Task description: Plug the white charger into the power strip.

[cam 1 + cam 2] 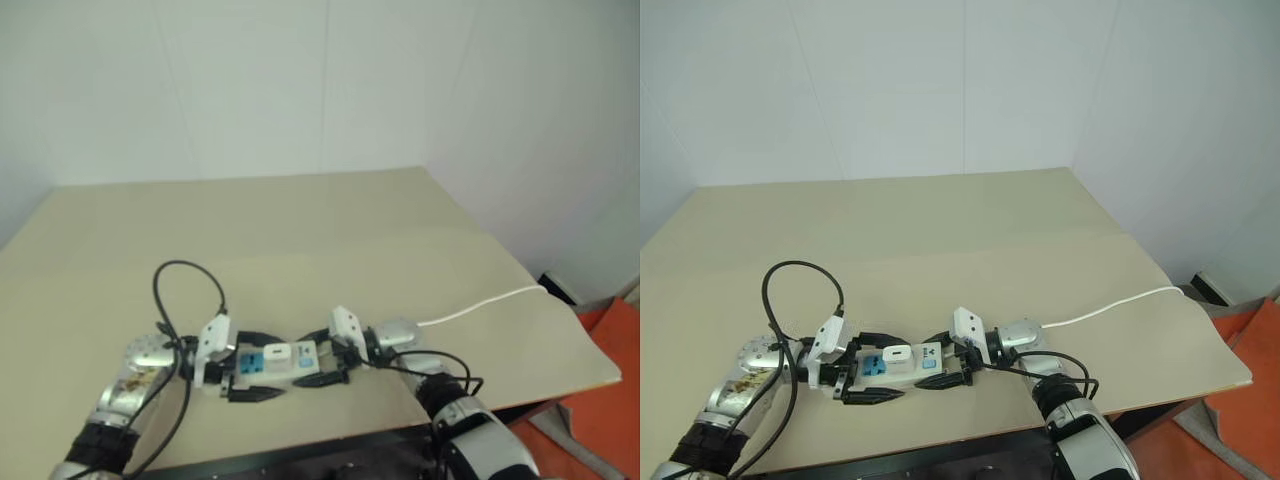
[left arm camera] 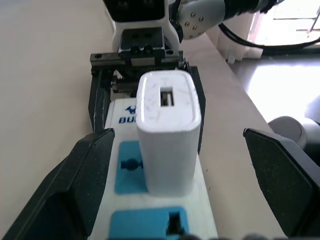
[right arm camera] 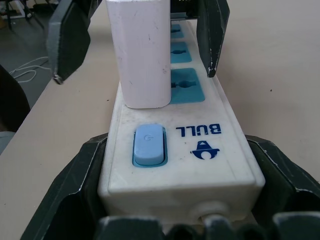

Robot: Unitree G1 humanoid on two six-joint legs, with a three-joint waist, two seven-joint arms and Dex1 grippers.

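Tabletop [image 1: 300,230], near edge: power strip [image 3: 200,150] lying flat, its switch end clamped in the right pincer [image 1: 335,362]. Left pincer [image 1: 252,368], fingers spread, straddles the white charger [image 2: 167,130] without touching. Charger stands upright in a socket; plugging appears complete, with only withdrawal left.

The strip [image 1: 275,362] lies flat near the table's [image 1: 330,240] 6 o'clock edge. The charger [image 2: 166,132] stands upright in the strip's socket nearest the switch. The left pincer [image 1: 252,366] flanks the strip's 9 o'clock end; the right pincer [image 1: 325,358] grips its 3 o'clock end. The cord [image 1: 480,304] trails toward 2 o'clock.
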